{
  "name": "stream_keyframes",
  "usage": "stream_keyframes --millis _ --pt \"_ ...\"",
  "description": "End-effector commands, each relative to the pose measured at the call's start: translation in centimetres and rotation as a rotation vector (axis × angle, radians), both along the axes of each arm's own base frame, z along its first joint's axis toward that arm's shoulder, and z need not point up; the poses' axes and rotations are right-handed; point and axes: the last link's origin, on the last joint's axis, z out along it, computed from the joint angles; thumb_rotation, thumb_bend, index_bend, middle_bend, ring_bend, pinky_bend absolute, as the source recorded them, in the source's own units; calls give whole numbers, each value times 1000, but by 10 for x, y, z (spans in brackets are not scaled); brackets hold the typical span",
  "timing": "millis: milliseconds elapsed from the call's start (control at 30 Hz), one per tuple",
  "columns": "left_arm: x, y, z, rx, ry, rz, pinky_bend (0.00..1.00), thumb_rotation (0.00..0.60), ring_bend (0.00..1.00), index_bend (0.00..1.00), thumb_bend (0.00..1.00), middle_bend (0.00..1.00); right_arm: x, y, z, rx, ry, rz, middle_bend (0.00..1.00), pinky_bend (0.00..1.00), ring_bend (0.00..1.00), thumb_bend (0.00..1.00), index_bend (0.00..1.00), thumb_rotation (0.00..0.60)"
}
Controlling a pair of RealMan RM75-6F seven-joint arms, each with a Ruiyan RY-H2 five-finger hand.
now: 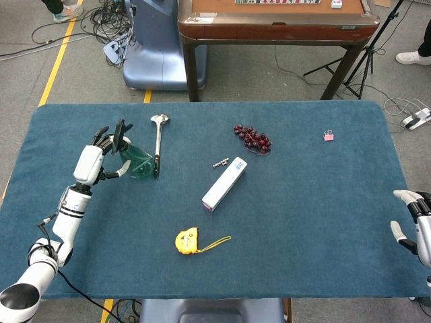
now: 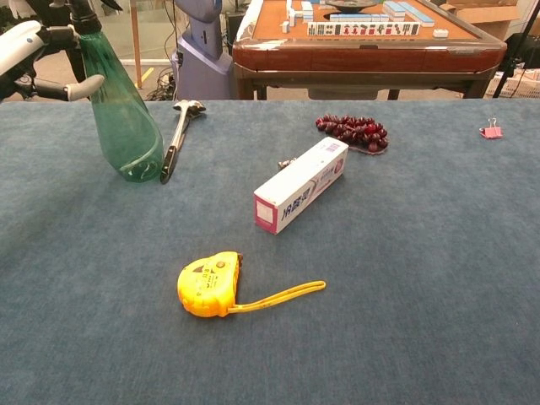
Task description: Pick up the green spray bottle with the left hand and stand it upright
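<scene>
The green spray bottle [image 1: 139,163] [image 2: 126,126] has its base on the blue cloth at the left, right beside the ladle's handle. It stands nearly upright, with its black nozzle leaning a little to the left. My left hand [image 1: 94,160] [image 2: 29,46] holds it high at the neck, with the thumb reaching against the bottle's side. My right hand [image 1: 416,225] hovers at the table's right edge with its fingers apart and nothing in it; the chest view does not show it.
A metal ladle [image 1: 158,145] [image 2: 175,135] lies just right of the bottle. Mid-table are a white toothpaste box [image 1: 225,183], a small metal piece [image 1: 219,163] and dark red grapes [image 1: 252,137]. A yellow tape measure [image 1: 188,240] is nearer, and a pink clip [image 1: 328,136] lies far right.
</scene>
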Motion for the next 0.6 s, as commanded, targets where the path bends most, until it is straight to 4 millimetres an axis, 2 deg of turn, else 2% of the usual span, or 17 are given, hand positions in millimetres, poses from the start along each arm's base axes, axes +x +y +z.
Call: stream_keyframes --millis 33,200,433,600 --pt "0 4 2 -9 -19 13 56 491 224 333 461 294 0 0 0 -1 -1 0 303 220 202 289 278 600" --pt "1 9 8 -26 -54 31 56 400 217 327 460 292 0 1 0 -3 0 -1 304 220 202 290 278 600" --pt "2 10 15 -32 -69 42 51 361 199 317 460 283 -1 1 0 -3 -4 -2 307 220 202 290 278 600" --pt "1 9 17 -36 -85 48 40 353 134 304 460 240 -1 1 1 -4 -4 0 308 220 202 289 278 600"
